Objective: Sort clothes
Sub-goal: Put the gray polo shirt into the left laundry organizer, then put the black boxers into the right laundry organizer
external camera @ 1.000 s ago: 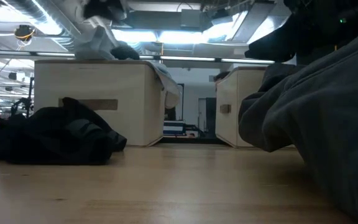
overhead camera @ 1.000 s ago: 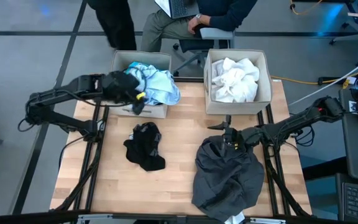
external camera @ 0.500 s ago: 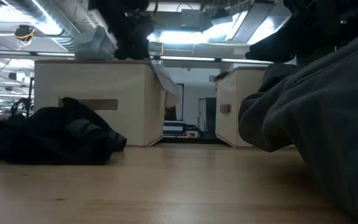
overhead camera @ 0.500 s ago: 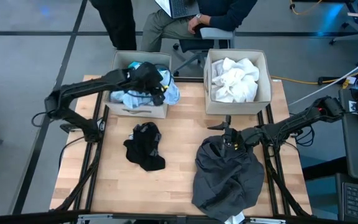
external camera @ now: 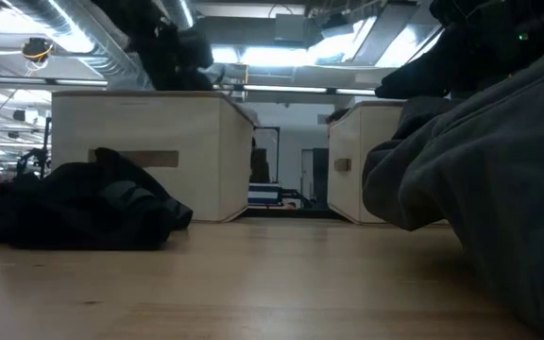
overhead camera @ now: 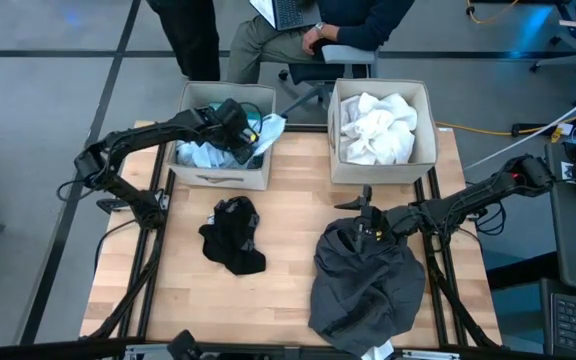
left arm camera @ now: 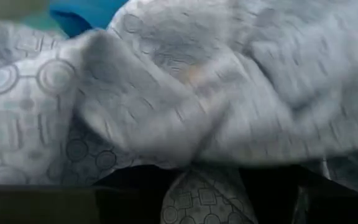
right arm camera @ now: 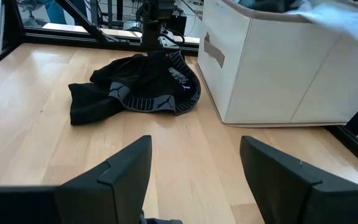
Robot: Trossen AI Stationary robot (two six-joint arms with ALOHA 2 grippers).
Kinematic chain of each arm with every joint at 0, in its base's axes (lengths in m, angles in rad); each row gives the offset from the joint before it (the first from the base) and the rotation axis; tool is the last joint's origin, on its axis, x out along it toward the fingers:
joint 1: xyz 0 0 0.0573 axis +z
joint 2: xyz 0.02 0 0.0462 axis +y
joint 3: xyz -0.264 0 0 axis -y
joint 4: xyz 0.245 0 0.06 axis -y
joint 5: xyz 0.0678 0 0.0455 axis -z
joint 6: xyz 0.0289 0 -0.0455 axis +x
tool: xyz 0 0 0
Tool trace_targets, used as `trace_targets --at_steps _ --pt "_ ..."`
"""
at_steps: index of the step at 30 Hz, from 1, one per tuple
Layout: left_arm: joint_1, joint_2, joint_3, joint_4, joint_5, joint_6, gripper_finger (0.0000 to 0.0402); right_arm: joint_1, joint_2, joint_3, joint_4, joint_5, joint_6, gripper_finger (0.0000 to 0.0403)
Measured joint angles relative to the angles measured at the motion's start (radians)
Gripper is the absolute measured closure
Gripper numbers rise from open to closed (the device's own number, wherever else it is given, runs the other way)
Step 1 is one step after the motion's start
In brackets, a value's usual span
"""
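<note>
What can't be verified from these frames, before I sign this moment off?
- Left gripper: high view, its fingers are sunk among the clothes in the left bin; whether it grips anything is hidden.
- Pale blue garment: left wrist view, blurred and filling the picture; its full shape is lost.
- Dark grey garment: high view, its near end is cut off by the bottom edge.
- White garment: anything underneath is hidden in the right bin.

Two dark jointed arms; right tool (right arm camera: 194,180) with broad black fingers (right arm camera: 120,177)
</note>
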Motion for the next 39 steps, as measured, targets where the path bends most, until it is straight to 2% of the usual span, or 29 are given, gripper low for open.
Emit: trace_targets --at_steps 8,12,17,23,30,39 --pt "0.017 -0.003 -0.182 0.105 -0.001 0.035 0.0222 0.0 0.0 0.0 0.0 0.0 0.002 0.0157" --pt "0.017 -0.004 -0.227 0.133 -0.001 0.06 0.0222 0.0 0.0 0.0 0.0 0.0 0.002 0.0157" --pt "0.027 -0.004 -0.241 0.129 0.047 0.06 0.0222 0.0 0.0 0.0 -0.001 0.0 -0.002 0.0157" --pt "0.027 -0.023 -0.166 0.038 0.04 0.093 0.0222 0.0 0.0 0.0 -0.004 0.0 -0.002 0.0157" --pt "0.001 -0.127 -0.005 -0.076 0.029 0.08 0.0222 0.0 0.0 0.0 -0.009 0.0 -0.002 0.0157" --pt "-0.069 -0.278 0.088 -0.076 0.019 0.033 0.0222 0.0 0.0 0.0 -0.01 0.0 -0.002 0.0157"
